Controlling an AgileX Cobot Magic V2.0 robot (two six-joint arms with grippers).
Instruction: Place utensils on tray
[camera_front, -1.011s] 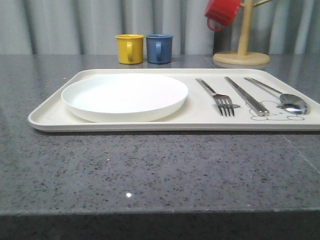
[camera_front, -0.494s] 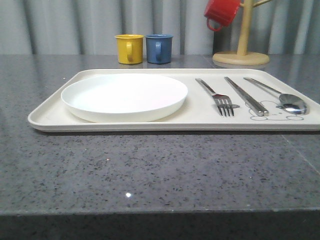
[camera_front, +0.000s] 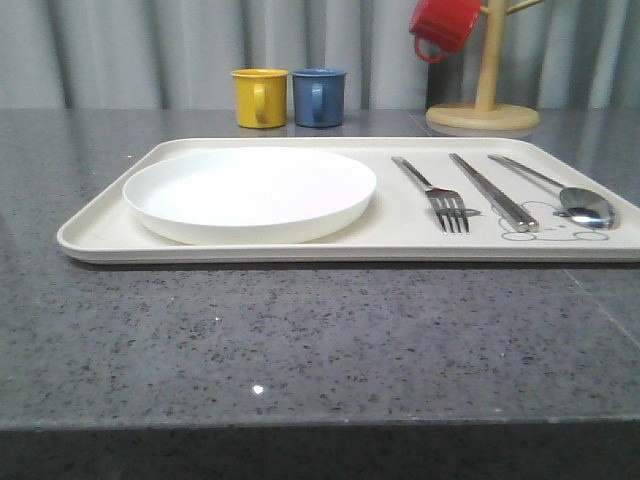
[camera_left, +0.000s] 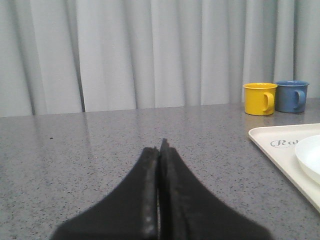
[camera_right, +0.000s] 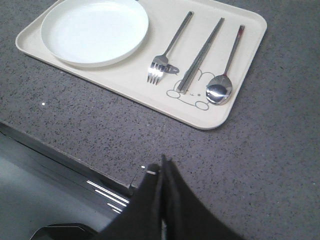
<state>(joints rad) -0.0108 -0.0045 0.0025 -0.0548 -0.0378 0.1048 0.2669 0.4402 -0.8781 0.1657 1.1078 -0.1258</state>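
Observation:
The cream tray lies across the grey counter. On it rest a round white plate at the left, then a silver fork, a flat knife-like piece and a spoon side by side at the right. From the right wrist view the tray, plate, fork, knife-like piece and spoon lie beyond my right gripper, which is shut and empty near the counter's front edge. My left gripper is shut and empty, left of the tray's corner.
A yellow mug and a blue mug stand behind the tray. A wooden mug tree at the back right holds a red mug. A grey curtain hangs behind. The counter's front edge is near my right gripper.

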